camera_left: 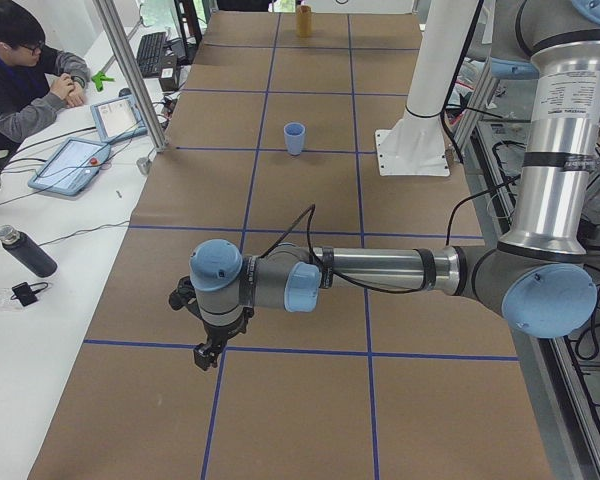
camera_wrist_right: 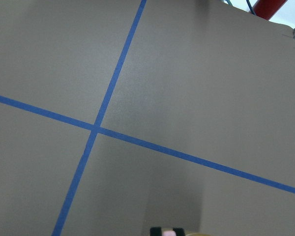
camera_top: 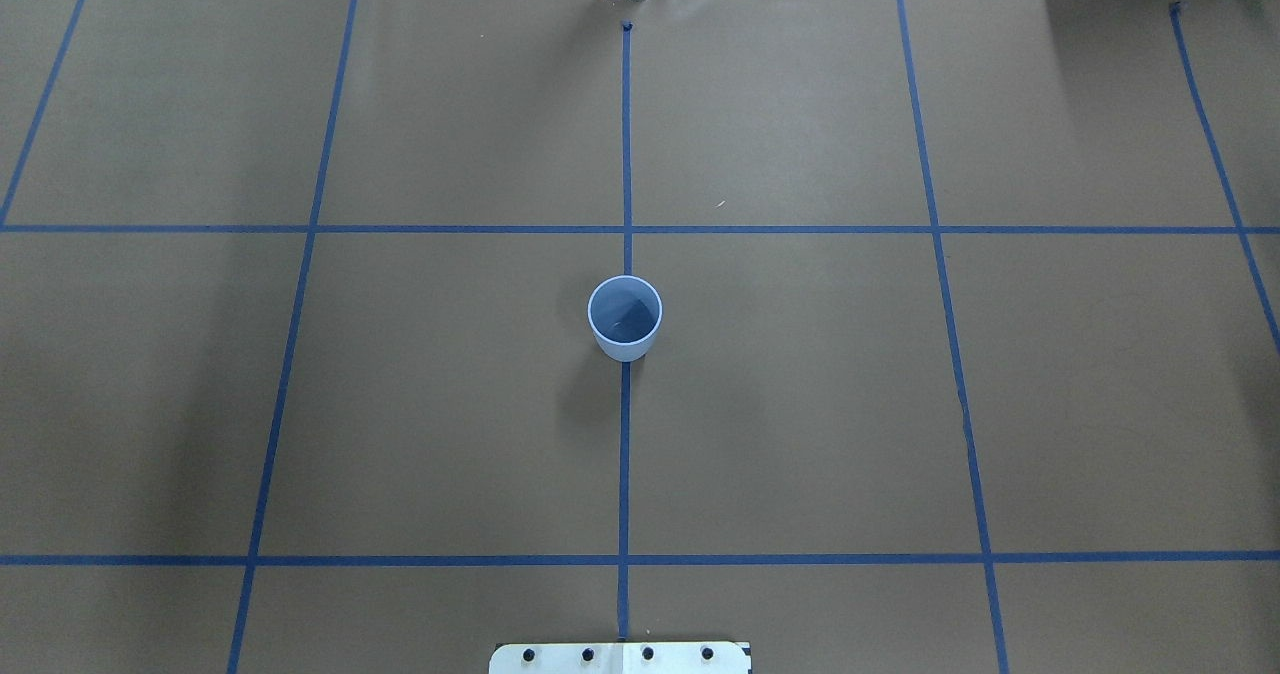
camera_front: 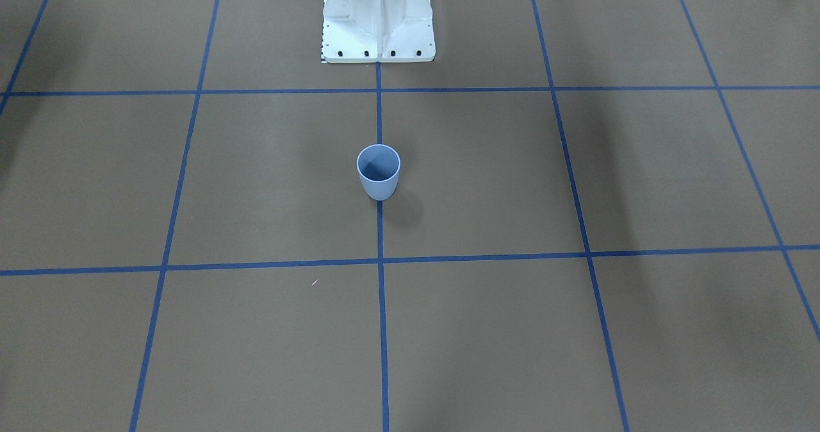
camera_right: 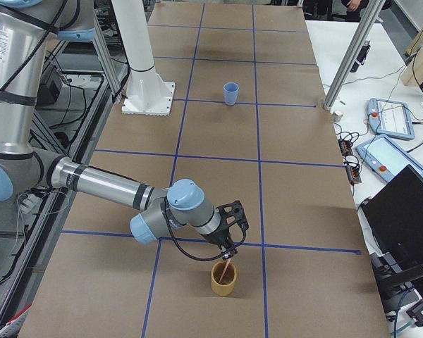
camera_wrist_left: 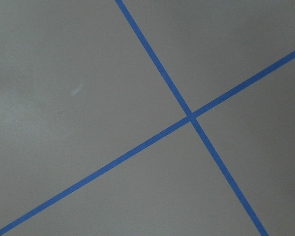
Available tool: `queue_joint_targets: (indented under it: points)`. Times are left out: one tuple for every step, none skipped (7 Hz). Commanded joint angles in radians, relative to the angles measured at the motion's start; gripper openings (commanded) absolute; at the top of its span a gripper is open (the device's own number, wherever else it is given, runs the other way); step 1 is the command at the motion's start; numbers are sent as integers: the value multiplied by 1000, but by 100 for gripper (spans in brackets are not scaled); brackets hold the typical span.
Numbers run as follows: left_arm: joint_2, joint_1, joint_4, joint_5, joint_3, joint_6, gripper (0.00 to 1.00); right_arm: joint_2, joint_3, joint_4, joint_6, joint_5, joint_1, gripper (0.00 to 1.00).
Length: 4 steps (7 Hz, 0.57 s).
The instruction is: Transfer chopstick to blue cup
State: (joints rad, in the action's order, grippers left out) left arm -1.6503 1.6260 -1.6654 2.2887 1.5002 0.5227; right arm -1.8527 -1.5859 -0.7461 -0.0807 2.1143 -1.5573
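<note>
The blue cup [camera_front: 378, 171] stands upright and empty at the table's middle on a blue tape line; it also shows in the overhead view [camera_top: 625, 316] and both side views [camera_left: 295, 138] [camera_right: 230, 93]. In the right side view my right gripper [camera_right: 229, 253] hangs just above a tan cup [camera_right: 224, 279] far from the blue cup. A pale pink chopstick [camera_right: 228, 268] runs from the gripper down into the tan cup. In the right wrist view the gripper [camera_wrist_right: 168, 232] is shut on the pink chopstick. My left gripper [camera_left: 208, 352] hovers over bare table; it is wide open.
The white robot pedestal [camera_front: 378, 22] stands behind the blue cup. An operator [camera_left: 20, 70] sits at a side table with tablets [camera_left: 70, 165] and a bottle [camera_left: 25, 252]. A laptop [camera_right: 402, 218] and control boxes lie beside the table's other end.
</note>
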Motion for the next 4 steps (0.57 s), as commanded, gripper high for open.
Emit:
queue_joint_targets:
  points:
    - [1,0,-5,0,0,0,98,-2,-2,-1,31,6,-15,0]
    - [3,0,-8,0,0,-1,98,0,-5,-4,48,21,-50,0]
    - [3,0,-8,0,0,-1,98,1,-9,-10,71,27,-82,0]
    - [3,0,-8,0,0,-1,98,9,-8,-15,103,62,-125,0]
